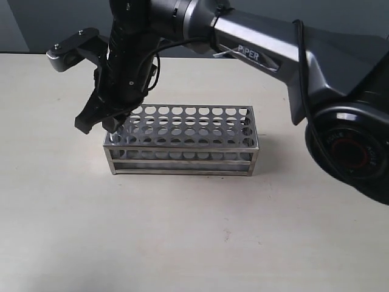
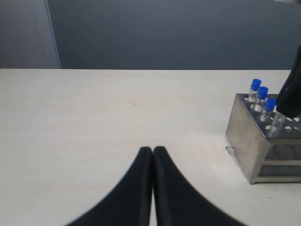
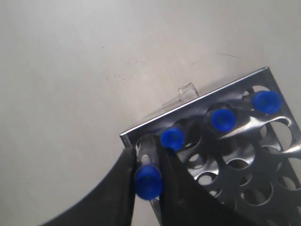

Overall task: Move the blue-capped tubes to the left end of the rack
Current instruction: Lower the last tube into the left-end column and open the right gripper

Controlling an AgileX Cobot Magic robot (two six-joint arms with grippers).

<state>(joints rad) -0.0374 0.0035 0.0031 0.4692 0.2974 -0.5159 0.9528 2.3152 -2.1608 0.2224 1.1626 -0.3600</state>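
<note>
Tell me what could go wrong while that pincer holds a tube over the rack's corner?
The right pincer grips the fourth tube at the corner of the rack; if tilted, it could jam against a hole's rim. Its fingers sit close to the neighbouring tube and might knock it on opening.

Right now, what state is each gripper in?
Left gripper: jaws closed, holding nothing.
Right gripper: jaws closed on a blue-capped tube.
</note>
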